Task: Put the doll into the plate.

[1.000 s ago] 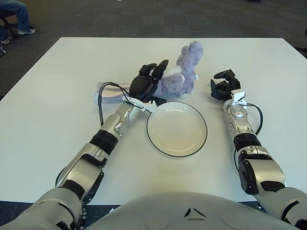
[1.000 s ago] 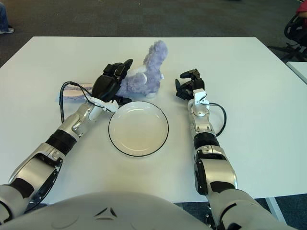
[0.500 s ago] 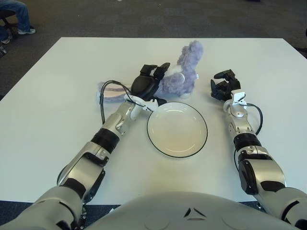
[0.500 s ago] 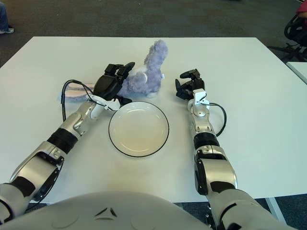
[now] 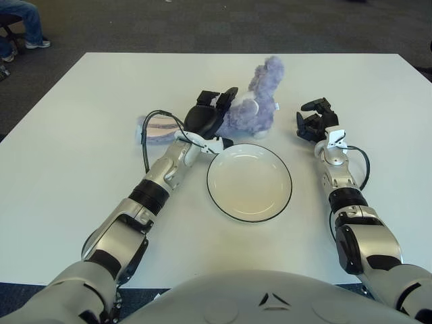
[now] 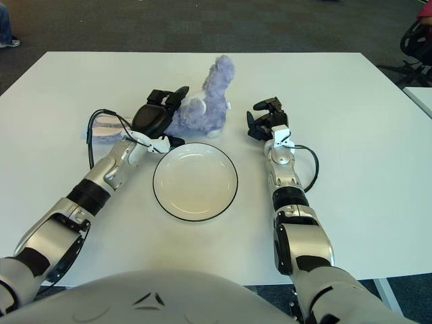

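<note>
So the big white rectangular tabletop [image 5: 81, 135] has everything on it, and the job is really only at the start. The round white plate with a thin dark rim [image 5: 249, 181] sits in the middle near the robot and has nothing in it. The fuzzy purple plush doll [image 5: 253, 108] is just behind the plate's far edge, propped up with its ears pointing left past the left hand, so it hasn't gone anywhere near the dish. The left hand [image 5: 206, 115] is up against the doll's left side with its black fingers [image 5: 226, 98] spread apart and reaching onto the fur; looks like it's touching or about to, but I wouldn't call it a grip. The right hand [image 5: 312, 121] shows to the right of the doll and plate, holding nothing, fingers loosely curled. The flat pinkish part [image 5: 158, 128] lying left of the left hand is the doll's ears. Left to do, I'd say: close on the doll, lift, bring it over the plate, let go.
</note>
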Controlling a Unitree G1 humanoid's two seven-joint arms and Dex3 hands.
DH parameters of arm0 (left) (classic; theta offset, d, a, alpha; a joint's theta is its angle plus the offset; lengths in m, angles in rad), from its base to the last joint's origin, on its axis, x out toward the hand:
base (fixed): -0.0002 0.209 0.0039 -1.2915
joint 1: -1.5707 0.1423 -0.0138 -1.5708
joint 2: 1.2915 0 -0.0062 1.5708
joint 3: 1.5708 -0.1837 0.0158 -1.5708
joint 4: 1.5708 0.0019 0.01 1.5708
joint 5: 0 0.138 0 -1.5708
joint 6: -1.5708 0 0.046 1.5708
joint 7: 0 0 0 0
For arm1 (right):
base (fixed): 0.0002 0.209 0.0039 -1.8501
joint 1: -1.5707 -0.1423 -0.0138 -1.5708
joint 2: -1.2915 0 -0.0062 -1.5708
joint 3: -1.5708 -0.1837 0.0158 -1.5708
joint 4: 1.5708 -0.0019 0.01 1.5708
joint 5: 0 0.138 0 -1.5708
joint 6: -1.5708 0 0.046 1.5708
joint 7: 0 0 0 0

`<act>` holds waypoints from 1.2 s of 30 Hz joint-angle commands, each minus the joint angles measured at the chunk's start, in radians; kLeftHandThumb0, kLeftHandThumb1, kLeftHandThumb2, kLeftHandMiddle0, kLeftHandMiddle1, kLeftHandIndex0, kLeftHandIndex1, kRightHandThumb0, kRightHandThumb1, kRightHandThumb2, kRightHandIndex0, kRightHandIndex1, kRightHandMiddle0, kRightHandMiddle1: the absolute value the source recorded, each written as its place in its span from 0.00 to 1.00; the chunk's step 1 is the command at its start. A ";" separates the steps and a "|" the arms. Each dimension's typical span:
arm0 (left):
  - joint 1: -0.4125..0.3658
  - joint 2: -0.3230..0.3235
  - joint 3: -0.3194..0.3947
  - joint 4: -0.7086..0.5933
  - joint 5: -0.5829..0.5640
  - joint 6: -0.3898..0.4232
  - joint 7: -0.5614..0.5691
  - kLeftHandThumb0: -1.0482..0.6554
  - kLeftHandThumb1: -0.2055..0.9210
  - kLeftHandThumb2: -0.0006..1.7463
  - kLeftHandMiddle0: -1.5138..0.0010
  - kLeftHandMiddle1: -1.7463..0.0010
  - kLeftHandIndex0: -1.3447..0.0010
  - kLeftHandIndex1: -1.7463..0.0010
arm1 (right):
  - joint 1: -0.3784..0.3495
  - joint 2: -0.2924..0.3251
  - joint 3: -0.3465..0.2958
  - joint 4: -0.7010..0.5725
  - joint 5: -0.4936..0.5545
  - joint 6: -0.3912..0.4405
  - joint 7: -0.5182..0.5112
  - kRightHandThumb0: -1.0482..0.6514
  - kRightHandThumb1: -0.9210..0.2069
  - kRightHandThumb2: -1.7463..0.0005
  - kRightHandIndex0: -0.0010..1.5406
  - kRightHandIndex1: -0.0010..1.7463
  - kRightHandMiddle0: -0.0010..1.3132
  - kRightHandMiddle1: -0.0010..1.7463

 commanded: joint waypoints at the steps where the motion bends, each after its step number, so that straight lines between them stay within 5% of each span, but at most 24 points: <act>1: 0.000 0.012 -0.017 -0.006 0.032 0.044 -0.021 0.20 0.60 0.38 1.00 0.53 1.00 0.95 | 0.054 0.024 0.015 0.033 -0.008 0.053 0.022 0.61 0.31 0.47 0.36 0.92 0.21 0.92; 14: -0.003 0.011 -0.067 -0.045 0.172 0.244 -0.081 0.16 0.72 0.32 0.99 0.60 1.00 1.00 | 0.062 0.023 0.015 0.017 -0.003 0.062 0.036 0.61 0.30 0.47 0.35 0.92 0.21 0.92; 25: -0.020 0.027 -0.100 -0.069 0.206 0.316 -0.226 0.11 0.91 0.19 0.96 0.64 1.00 1.00 | 0.073 0.020 0.020 -0.001 -0.009 0.068 0.040 0.61 0.31 0.47 0.35 0.91 0.21 0.94; 36: -0.037 0.051 -0.123 -0.086 0.218 0.333 -0.350 0.13 0.93 0.13 1.00 0.21 0.99 0.99 | 0.080 0.016 0.024 -0.015 -0.012 0.075 0.043 0.61 0.33 0.45 0.36 0.91 0.21 0.95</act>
